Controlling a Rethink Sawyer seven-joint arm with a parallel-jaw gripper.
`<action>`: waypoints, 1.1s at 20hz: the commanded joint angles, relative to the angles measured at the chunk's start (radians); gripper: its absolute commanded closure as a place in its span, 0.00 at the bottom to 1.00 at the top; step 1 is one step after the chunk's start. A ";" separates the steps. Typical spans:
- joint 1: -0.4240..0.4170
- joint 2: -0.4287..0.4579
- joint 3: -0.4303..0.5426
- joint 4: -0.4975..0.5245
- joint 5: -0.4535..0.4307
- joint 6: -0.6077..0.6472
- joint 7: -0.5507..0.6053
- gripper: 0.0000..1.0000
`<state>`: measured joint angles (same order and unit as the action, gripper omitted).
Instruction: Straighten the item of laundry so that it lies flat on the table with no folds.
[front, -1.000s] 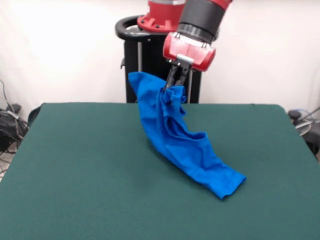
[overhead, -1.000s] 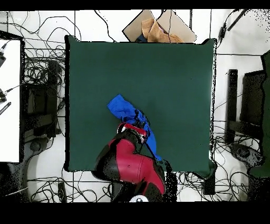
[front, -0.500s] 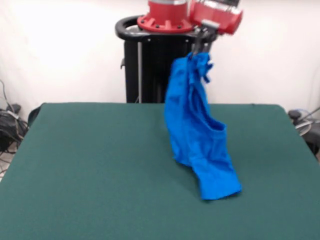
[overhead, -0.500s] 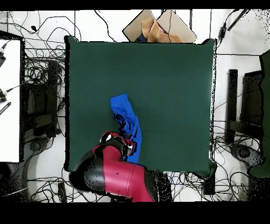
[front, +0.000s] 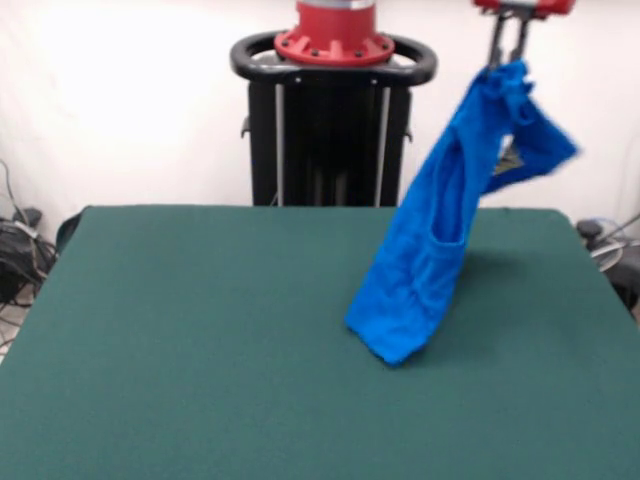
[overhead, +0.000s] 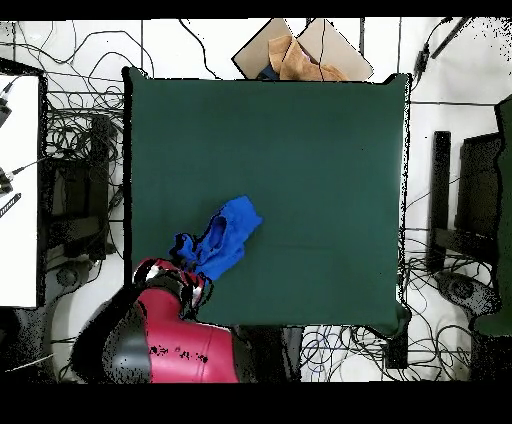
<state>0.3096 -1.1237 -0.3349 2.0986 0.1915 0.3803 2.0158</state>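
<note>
**Shirt lifted high, flattening not yet begun**

The fingers (front: 507, 45) are pinched together on the top of the blue T-shirt (front: 440, 240), holding a bunched bit of fabric right at the upper edge of the front view. From there the shirt hangs down as a long, twisted drape, one loose flap or sleeve flaring out to the side just below the grip. Its lowest corner looks to be touching, or very nearly touching, the green counter (front: 200, 350); I cannot tell which for sure. Seen from overhead, the shirt sits near the counter's edge on the robot's side, toward one corner, with the red arm (overhead: 165, 335) beside it, largely off the counter's edge.

As for progress, I would say almost none of the real work is done. The shirt is gathered into a rope-like shape, full of folds, and most of it is off the counter altogether. Only a small patch of print shows, so I cannot say which face is outward. What remains is laying it down spread open and smoothing out every crease, with plenty of bare counter left toward the middle for that.

There are no containers on the counter, nothing holding anything; only the shirt.
</note>
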 joint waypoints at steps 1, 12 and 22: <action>0.020 -0.086 0.152 0.071 0.153 0.196 0.213 1.00; 0.081 -0.066 0.165 -0.007 0.209 0.242 0.268 1.00; -0.155 -0.200 0.207 0.341 0.327 0.100 -0.231 1.00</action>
<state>0.2548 -1.2838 -0.1964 2.1930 0.4275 0.5071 2.0030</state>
